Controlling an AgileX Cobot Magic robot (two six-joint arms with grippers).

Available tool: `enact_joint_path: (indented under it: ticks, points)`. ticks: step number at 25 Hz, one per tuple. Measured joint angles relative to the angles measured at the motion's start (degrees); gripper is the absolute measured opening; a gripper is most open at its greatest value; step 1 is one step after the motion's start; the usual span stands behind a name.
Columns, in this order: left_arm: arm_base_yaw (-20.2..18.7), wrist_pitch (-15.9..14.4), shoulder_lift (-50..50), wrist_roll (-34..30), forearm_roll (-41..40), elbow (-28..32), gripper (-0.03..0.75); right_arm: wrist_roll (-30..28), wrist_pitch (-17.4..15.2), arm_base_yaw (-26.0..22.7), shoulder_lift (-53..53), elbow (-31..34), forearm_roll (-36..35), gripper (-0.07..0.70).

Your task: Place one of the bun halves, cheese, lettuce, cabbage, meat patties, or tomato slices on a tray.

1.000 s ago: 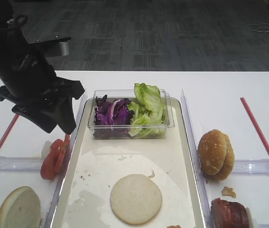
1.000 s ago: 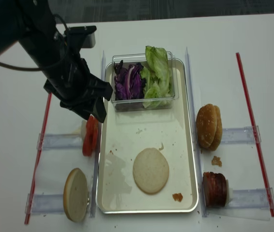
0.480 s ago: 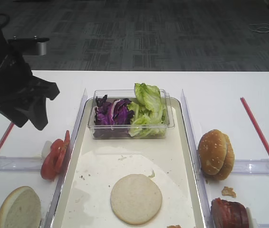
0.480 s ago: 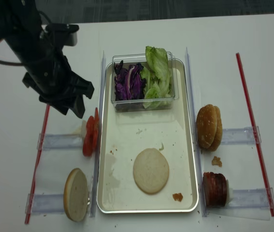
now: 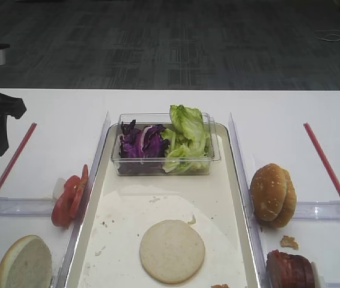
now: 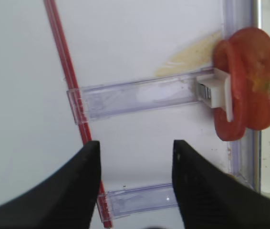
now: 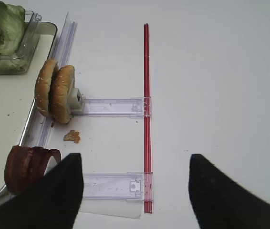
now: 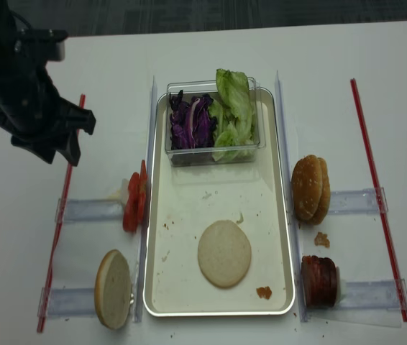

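The left gripper is hanging over the white counter with its jaws standing apart and nothing between them, well to the left of the tray. Its wrist view is showing the tomato slices lying ahead and to the right of the fingers, clear of them, propped on edge against a small white stop on a clear plastic rail. A red strip is running along the counter under the gripper.

One pale bun half is lying flat, cut face up, on the tray's crumb-flecked bottom. A second bun half is standing on edge left of the tray. At the tray's far end a clear plastic tub is holding the purple cabbage and the lettuce side by side.

The right gripper is also standing open (its two dark fingers are framing bare counter), with the speckled domed buns and the meat patties off to its left, beside the tray's right rim.
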State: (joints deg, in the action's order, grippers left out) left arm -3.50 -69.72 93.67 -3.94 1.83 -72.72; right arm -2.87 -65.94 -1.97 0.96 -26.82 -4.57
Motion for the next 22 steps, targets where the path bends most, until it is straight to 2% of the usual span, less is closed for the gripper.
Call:
enact_joint_path:
  ticks: [8, 14, 22]
  points:
    - [1.63, 0.0, 0.0, 0.4, -0.44, 1.12, 0.33, 0.0, 0.0, 0.0, 0.0, 0.0, 0.0, 0.49]
    - [1.63, 0.0, -2.75, 0.53, -0.44, 6.59, 0.33, 0.0, 0.0, 0.0, 0.0, 0.0, 0.0, 0.49]
    - [1.72, 0.0, -11.99, 0.53, -0.44, 12.14, 0.33, -0.12, 0.0, 0.0, 0.0, 0.0, 0.0, 0.49]
